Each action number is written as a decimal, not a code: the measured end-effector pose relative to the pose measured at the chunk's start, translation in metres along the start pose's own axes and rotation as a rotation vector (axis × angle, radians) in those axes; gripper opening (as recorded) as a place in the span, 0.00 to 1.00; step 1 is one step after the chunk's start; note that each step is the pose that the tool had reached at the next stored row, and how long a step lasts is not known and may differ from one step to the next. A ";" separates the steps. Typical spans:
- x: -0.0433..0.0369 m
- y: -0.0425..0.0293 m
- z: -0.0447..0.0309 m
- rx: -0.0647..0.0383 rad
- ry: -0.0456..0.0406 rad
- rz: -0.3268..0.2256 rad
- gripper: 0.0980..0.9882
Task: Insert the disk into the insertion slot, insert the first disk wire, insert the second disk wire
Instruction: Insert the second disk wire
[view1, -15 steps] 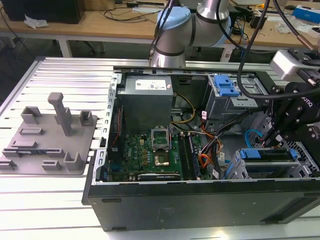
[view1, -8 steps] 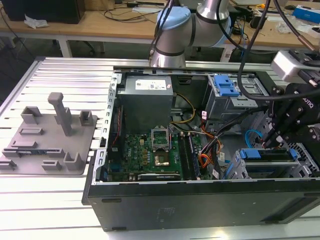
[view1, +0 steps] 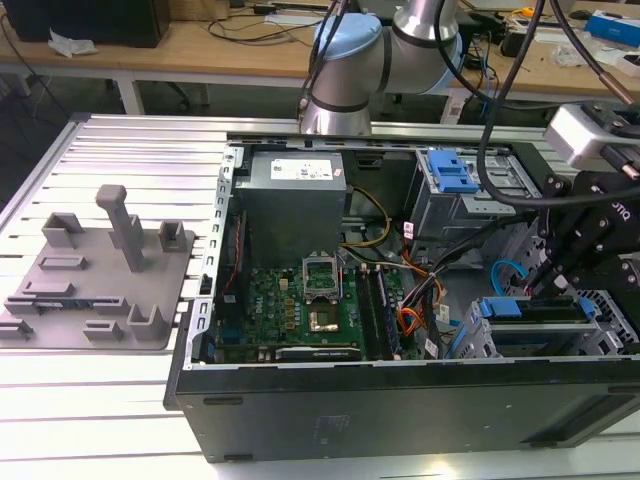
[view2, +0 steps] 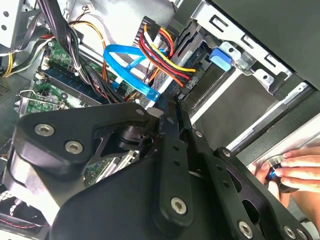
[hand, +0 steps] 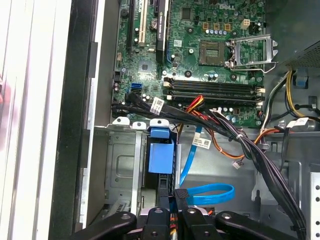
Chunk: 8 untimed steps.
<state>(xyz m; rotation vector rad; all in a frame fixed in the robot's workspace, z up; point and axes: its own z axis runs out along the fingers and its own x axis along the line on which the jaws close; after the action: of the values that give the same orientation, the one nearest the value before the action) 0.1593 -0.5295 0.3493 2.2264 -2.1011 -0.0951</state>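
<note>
While the open computer case (view1: 400, 300) sits on a ribbed aluminium table (view1: 130, 140) (wooden benches behind), we see the gripper (hand: 178, 197), fingers clenched on a blue cable (hand: 212, 194), beside the disk (view1: 530, 310) seated in the insertion slot (view1: 480, 345).

**What you cannot see from here**

In the exterior view, the claw (view1: 556, 290) is a dark mass low over the insertion slot (view1: 540, 335), and you cannot tell how its jaws stand. The disk (view1: 530, 310) shows you its dark body and blue tabs; the claw covers just a small part.

In the second wrist view, the claw's black linkage (view2: 150, 165) blocks most of the motherboard (view2: 55, 85) from you. A person's hand (view2: 295, 172) is cut off by the picture's edge, with its fingers resting on a small round thing you cannot identify.

In the first wrist view, the blue cable (hand: 205, 192) passes behind the claw's links, hiding its end from you.
</note>
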 end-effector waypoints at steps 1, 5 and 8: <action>0.0000 0.0000 0.0000 0.000 -0.0001 0.000 0.07; 0.0010 -0.0005 0.0000 0.001 -0.0245 -0.003 0.07; 0.0013 -0.0004 0.0000 0.001 -0.0254 -0.002 0.07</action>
<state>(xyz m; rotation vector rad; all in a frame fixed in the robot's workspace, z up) 0.1598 -0.5307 0.3493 2.2405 -2.1119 -0.1227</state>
